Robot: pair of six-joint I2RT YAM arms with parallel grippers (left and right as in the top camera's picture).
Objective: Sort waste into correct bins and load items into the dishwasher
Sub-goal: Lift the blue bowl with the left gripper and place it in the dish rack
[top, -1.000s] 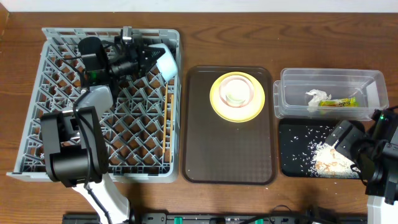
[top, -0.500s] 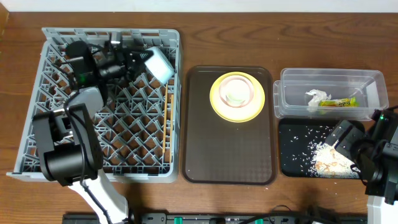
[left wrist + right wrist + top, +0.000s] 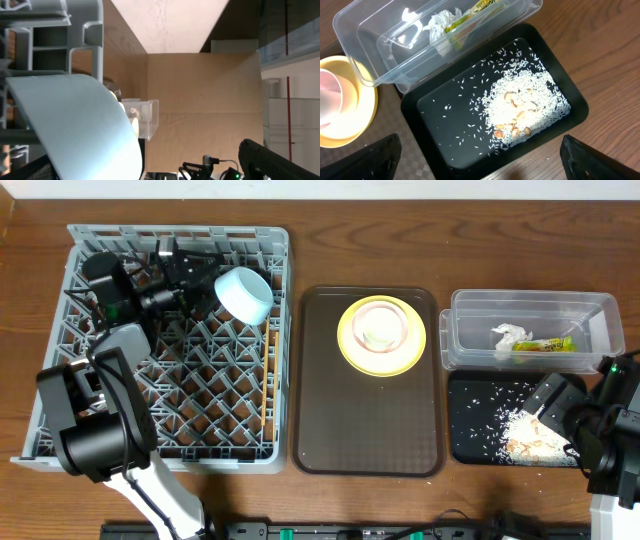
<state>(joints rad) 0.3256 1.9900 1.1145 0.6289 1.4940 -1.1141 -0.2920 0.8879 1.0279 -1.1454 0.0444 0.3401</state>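
The light blue bowl (image 3: 245, 293) lies tilted on its side among the pegs at the back right of the grey dishwasher rack (image 3: 60, 360). My left gripper (image 3: 198, 273) stands open just left of the bowl, not holding it. In the left wrist view the bowl (image 3: 75, 125) fills the left side, and one finger (image 3: 265, 160) stands well clear of it. Two chopsticks (image 3: 267, 375) lie in the rack. The yellow plate (image 3: 350, 345) carries the pink bowl (image 3: 398, 320) with the white cup (image 3: 379, 334) inside. My right gripper (image 3: 480, 170) hangs open over the black tray (image 3: 445, 130), above the rice (image 3: 525, 107).
The plate stack rests on a brown serving tray (image 3: 365, 420) between rack and bins. The clear tub (image 3: 590, 315) holds a white napkin (image 3: 508, 337) and a yellow-green wrapper (image 3: 543, 345). It stands directly behind the black tray (image 3: 470, 415) near the table's right edge.
My left gripper has opened and let go of the light blue bowl, then drawn back to the left. The bowl now rests in the rack. The right arm has not moved.
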